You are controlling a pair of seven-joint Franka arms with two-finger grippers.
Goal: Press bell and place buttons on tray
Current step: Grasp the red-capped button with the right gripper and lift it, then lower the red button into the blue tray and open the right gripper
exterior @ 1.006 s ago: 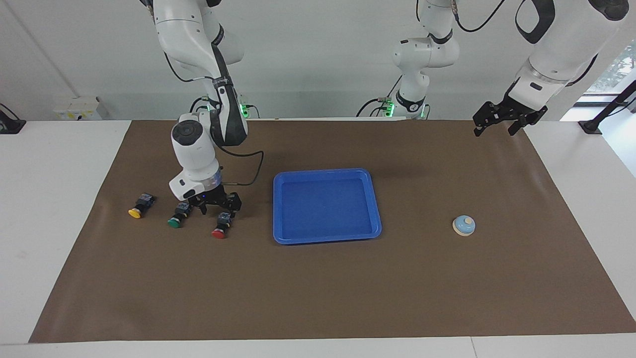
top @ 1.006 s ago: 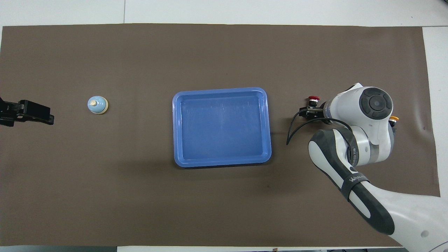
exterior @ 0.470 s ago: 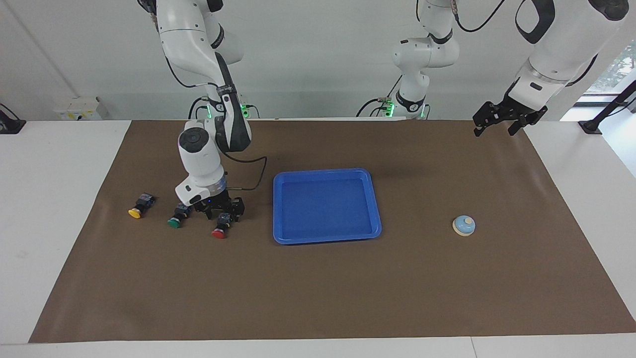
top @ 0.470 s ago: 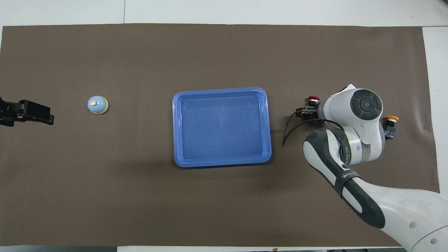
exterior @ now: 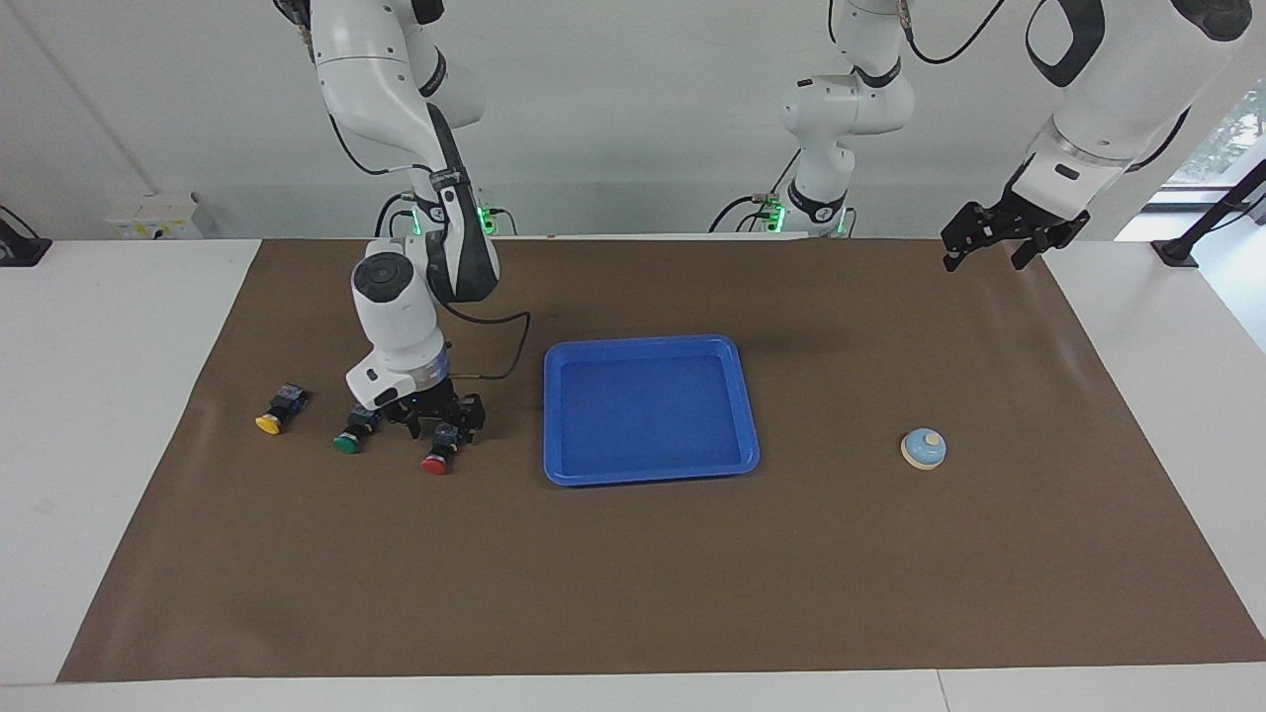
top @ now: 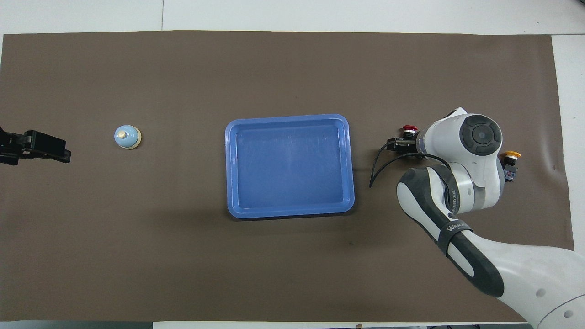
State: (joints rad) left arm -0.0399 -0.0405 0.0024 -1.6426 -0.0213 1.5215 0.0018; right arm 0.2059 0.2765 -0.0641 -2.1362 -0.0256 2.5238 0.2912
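The right gripper [exterior: 444, 429] is down at the brown mat [exterior: 633, 593] that covers the white counter [exterior: 99, 396]. It is set over the black body of the red button [exterior: 436, 461], with one finger on either side of that body. I cannot tell whether the fingers have closed on the body or merely stand beside it. The red button lies on its side on the mat, its cap pointing away from the robots. It is the one of the three buttons closest to the tray [exterior: 648, 476]. Beside it, toward the right arm's end of the counter, lies the green button [exterior: 348, 442], close to the gripper's outer link but not between the fingers. The yellow button [exterior: 269, 423] comes last in the row, a little apart from the green one, and in the overhead view the right arm's wrist partly hides it. All three buttons rest on the mat and none is in the tray. The blue tray sits flat in the middle of the mat with nothing in it. The bell [exterior: 923, 448] stands upright well apart from the tray, toward the left arm's end, about as far from the robots as the buttons. The left arm waits: the left gripper [exterior: 989, 259] hangs in the air over the middle of the mat's edge at its own end of the counter, its fingers spread open and holding nothing.
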